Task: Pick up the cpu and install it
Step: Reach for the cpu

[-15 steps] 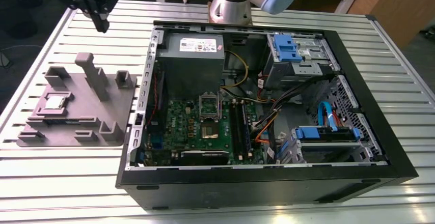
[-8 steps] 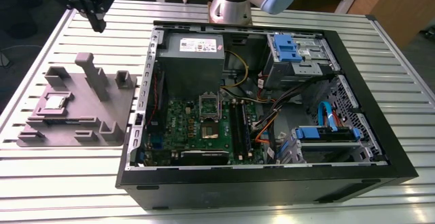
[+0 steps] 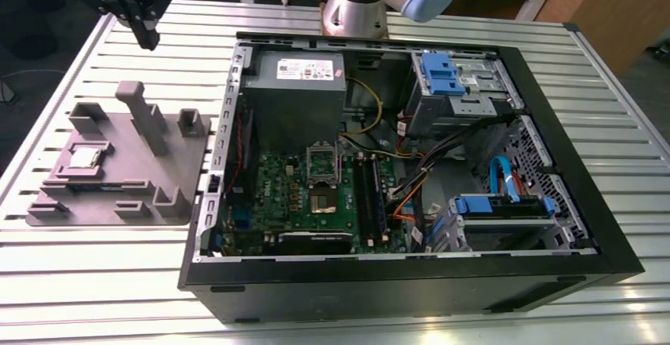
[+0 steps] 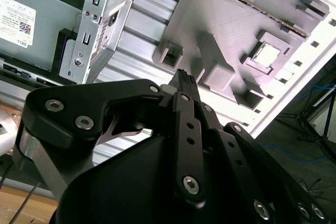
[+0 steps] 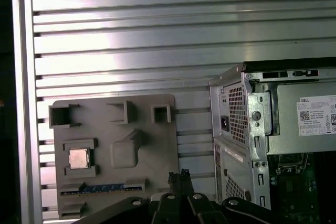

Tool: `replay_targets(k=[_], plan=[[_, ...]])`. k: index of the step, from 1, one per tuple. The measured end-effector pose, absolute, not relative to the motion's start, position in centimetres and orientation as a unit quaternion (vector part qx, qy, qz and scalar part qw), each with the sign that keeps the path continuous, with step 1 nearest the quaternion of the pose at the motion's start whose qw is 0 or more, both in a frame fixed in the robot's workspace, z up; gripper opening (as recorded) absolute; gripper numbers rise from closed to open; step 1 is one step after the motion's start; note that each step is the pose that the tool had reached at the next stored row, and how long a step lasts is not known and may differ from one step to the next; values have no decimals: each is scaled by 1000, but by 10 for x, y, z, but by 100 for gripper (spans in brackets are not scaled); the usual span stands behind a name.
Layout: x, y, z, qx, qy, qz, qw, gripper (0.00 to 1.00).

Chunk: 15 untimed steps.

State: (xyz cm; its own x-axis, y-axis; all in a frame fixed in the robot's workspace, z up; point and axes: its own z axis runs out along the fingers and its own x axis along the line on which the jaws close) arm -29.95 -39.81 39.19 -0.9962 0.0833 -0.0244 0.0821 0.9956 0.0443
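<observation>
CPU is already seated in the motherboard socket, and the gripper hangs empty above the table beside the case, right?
No. The cpu lies on the grey plate, outside the case, as the first wrist view shows. The gripper does hang empty above the table beside the case.

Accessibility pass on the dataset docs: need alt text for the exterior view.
The cpu sits in a grey plastic plate on a slatted metal table, at the exterior view's left of an open computer case. The gripper hangs in the air beyond the plate, holding nothing.
</observation>
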Motion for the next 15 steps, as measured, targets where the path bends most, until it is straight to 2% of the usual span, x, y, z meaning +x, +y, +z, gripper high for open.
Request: replay_targets(k=[15], plan=[[-305, -398, 392, 41, 999, 22, 13, 10]])
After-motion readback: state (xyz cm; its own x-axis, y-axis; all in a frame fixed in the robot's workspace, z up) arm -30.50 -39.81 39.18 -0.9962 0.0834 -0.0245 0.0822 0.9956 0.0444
